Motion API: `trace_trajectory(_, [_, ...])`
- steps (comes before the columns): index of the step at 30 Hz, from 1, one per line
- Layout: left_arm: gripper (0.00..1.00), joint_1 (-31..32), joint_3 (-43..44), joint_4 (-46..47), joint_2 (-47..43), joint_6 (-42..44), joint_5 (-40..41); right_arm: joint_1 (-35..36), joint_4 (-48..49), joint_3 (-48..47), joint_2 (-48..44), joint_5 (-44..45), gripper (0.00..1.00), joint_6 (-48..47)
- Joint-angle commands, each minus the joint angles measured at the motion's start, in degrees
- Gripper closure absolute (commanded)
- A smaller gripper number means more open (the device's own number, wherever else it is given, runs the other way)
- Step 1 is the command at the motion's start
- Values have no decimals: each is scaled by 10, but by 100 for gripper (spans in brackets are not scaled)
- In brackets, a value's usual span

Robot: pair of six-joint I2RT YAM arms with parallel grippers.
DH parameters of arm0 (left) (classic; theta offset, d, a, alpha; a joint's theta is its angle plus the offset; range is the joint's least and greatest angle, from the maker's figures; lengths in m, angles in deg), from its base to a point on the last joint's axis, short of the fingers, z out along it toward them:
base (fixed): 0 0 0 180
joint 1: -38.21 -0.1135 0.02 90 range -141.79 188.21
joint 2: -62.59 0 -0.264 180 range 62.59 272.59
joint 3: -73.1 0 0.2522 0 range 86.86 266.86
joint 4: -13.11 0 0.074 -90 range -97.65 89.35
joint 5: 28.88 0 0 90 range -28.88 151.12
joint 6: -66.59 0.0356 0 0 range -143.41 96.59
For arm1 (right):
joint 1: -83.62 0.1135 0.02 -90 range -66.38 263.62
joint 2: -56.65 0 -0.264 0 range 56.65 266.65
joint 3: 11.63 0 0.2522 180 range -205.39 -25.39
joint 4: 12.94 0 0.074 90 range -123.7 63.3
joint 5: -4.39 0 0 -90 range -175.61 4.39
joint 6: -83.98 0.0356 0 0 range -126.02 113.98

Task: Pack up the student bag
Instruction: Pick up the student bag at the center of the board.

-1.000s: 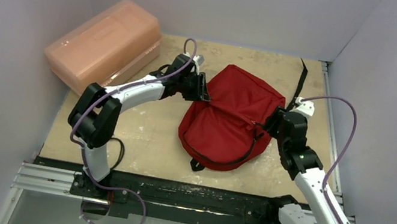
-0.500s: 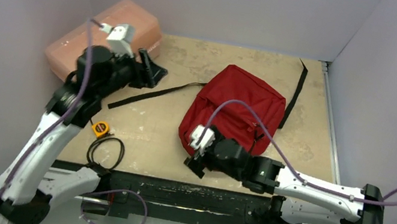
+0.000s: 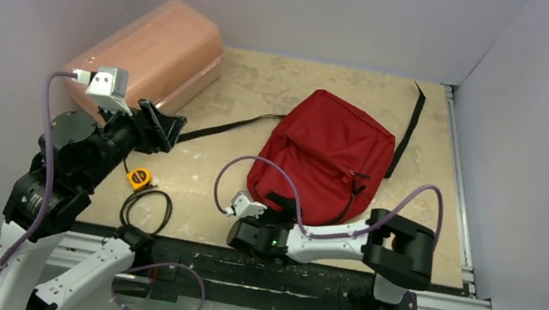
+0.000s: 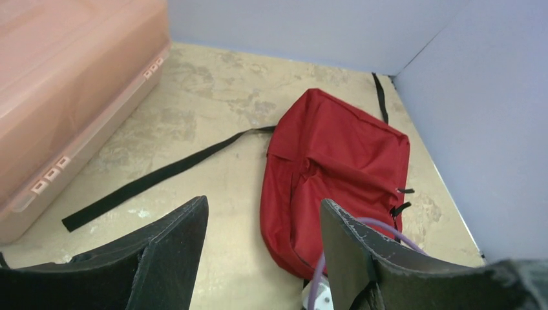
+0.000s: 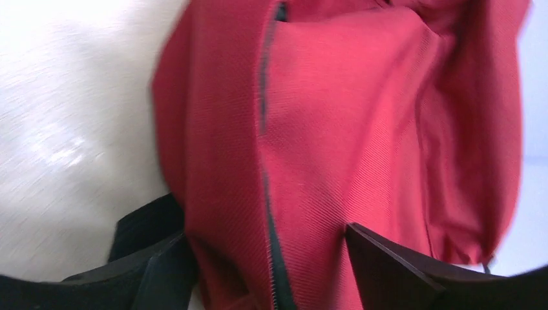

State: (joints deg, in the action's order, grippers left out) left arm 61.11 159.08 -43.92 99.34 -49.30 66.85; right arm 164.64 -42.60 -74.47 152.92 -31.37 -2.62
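**Booth:** Where's the student bag right now?

**Arms:** Lying flat on the surface, middle-right. I can't tell whether its main zipper is shut, and nothing shows inside. By my reckoning the packing hasn't begun, so this is the opening step.

**Booth:** And your fingers?

**Arms:** My right fingers are spread wide, low at the bag's near end. Red fabric and a dark zipper run between them. They're gripping nothing, and I can't tell if they brush the cloth. My left fingers are parted too, empty, raised off to the left and looking across at the bag.

**Booth:** Next move?

**Arms:** I'd say find a zipper pull, or pinch the fabric beside it. The other arm should pin the bag, because that soft cloth will likely slide and bunch.

**Booth:** Anything in the way?

**Arms:** A loose black strap trails from the bag's side toward the pink box at the far left, and it could snag. A small yellow tape measure and a coiled black cable sit near the front edge, just beside each other, close to my left arm. Likely cargo, though that's my guess.
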Motion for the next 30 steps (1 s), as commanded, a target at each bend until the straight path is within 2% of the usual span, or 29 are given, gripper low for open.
trace_trajectory(1, [37, -1, -11, -13, 12, 8, -18, 3, -134, -96, 36, 239, 31, 202])
trace_trajectory(3, [37, -1, -13, -13, 13, 6, -24, 2, -172, -121, 17, 268, 79, 235])
trace_trajectory(4, [37, -1, -15, -12, 12, 5, -24, -2, -179, -134, 3, 277, 99, 236])
trace_trajectory(6, [38, -1, -19, -7, 11, 4, -25, -24, -184, -169, -32, 263, 100, 212])
trace_trajectory(7, [38, -1, -20, -4, 9, 2, -25, -41, -164, -181, -56, 244, 100, 167])
trace_trajectory(9, [38, -1, -25, 4, 6, -2, -29, -85, -58, -196, -116, 128, 100, 38])
trace_trajectory(12, [38, -1, -30, 12, 6, -7, -43, -174, -56, -279, -179, 31, 100, -1])
trace_trajectory(15, [39, -1, -39, 16, 11, -17, -55, -243, 27, -344, -198, 16, 100, -131])
trace_trajectory(19, [39, -1, -56, 35, 19, -39, -98, -338, 91, -469, -151, -26, 100, -229])
trace_trajectory(23, [41, -1, -64, 52, 32, -65, -149, -418, 86, -641, -79, -90, 100, -264])
trace_trajectory(27, [41, 0, -76, 63, 41, -78, -170, -452, 66, -838, 22, -130, 100, -326])
trace_trajectory(30, [41, -1, -73, 65, 48, -79, -174, -466, 70, -937, 82, -143, 100, -354])
